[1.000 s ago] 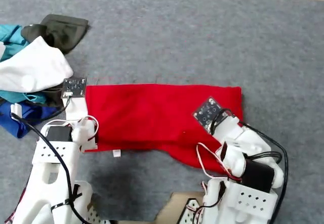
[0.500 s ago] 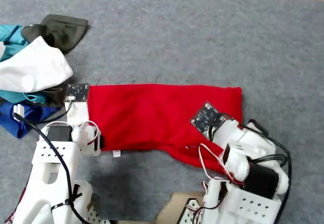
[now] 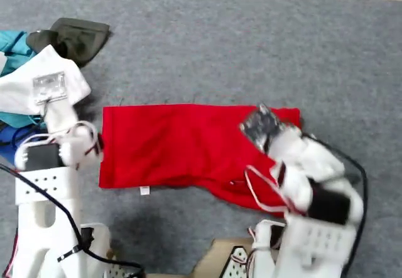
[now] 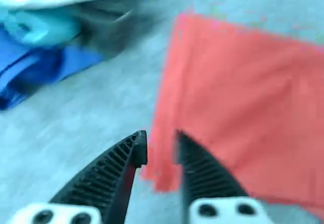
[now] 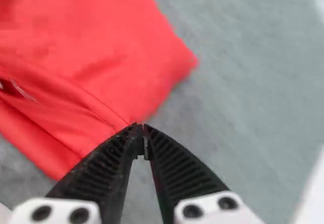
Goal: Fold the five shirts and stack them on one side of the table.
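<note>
The red shirt [image 3: 188,143] lies spread flat in the middle of the grey table [image 3: 251,52], with a white tag at its near edge. My left gripper [image 4: 159,148] hovers open just off the red shirt's [image 4: 243,97] left edge, nothing between its fingers. In the high view the left arm [image 3: 59,146] stands beside that edge, partly over the pile. My right gripper [image 5: 140,133] is shut, its tips over the red shirt's [image 5: 76,57] folded right edge. The right arm [image 3: 295,165] covers that end.
A heap of unfolded shirts sits at the table's left: white [image 3: 34,86], teal [image 3: 12,46], blue [image 3: 12,149] and dark olive [image 3: 78,36]. In the left wrist view the blue [image 4: 35,72] and teal [image 4: 40,24] cloth lie close by. Bare felt stretches behind and to the right.
The left arm has swung left and up, off the red shirt's left edge, which now lies uncovered. The right arm has shifted slightly toward the shirt's right end.
</note>
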`<state>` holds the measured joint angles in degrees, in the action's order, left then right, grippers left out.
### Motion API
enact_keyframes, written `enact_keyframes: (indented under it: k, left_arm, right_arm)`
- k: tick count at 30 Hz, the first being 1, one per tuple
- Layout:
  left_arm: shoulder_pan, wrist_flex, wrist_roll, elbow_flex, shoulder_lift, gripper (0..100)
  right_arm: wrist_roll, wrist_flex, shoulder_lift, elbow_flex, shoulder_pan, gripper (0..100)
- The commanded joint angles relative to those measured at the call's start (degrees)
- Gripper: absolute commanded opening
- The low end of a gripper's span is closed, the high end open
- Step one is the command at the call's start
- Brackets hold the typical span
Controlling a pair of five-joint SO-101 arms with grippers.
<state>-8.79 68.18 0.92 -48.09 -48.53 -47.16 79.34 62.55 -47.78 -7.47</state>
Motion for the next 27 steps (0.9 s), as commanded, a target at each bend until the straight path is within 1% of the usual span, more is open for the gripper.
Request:
enact_keyframes:
  k: [1, 3, 6, 9, 11, 13, 16, 18, 21, 27]
  left_arm:
    - [8.53, -11.34, -4.04, -2.02, 3.21, 3]
    - [11.16, -17.93, -5.71, -4.75, 6.99, 2]
    - [11.52, -26.46, -6.15, -6.24, 15.08, 2]
    - [9.85, -30.59, -6.07, -4.48, 25.45, 2]
    - [8.79, -32.35, -6.15, -2.11, 33.01, 2]
    - [7.82, -32.00, -6.07, 1.76, 39.87, 2]
    - [6.42, -26.20, -6.15, 10.02, 46.29, 2]
    - [6.07, -23.82, -6.15, 13.54, 49.01, 2]
    - [6.07, -23.30, -6.15, 15.03, 51.74, 2]
    - [6.07, -23.21, -6.15, 15.38, 52.00, 2]
  right_arm:
    - [5.71, -5.54, -13.23, 4.79, 7.78, 0.6]
    - [8.09, -7.30, -19.56, 6.81, 11.91, 0.5]
    - [10.11, -8.44, -27.30, 8.92, 16.75, 0.5]
    - [11.16, -9.05, -32.84, 8.92, 20.09, 0.5]
    - [11.08, -9.05, -35.30, 8.31, 20.97, 0.5]
    - [10.81, -8.97, -37.05, 7.52, 21.05, 0.5]
    - [10.64, -8.79, -37.58, 4.97, 21.05, 0.5]
    - [10.64, -8.35, -37.58, 2.86, 21.14, 0.5]
    - [10.29, -7.74, -37.58, -0.48, 21.14, 0.5]
    - [6.07, -7.38, -37.58, -6.55, 21.14, 0.5]
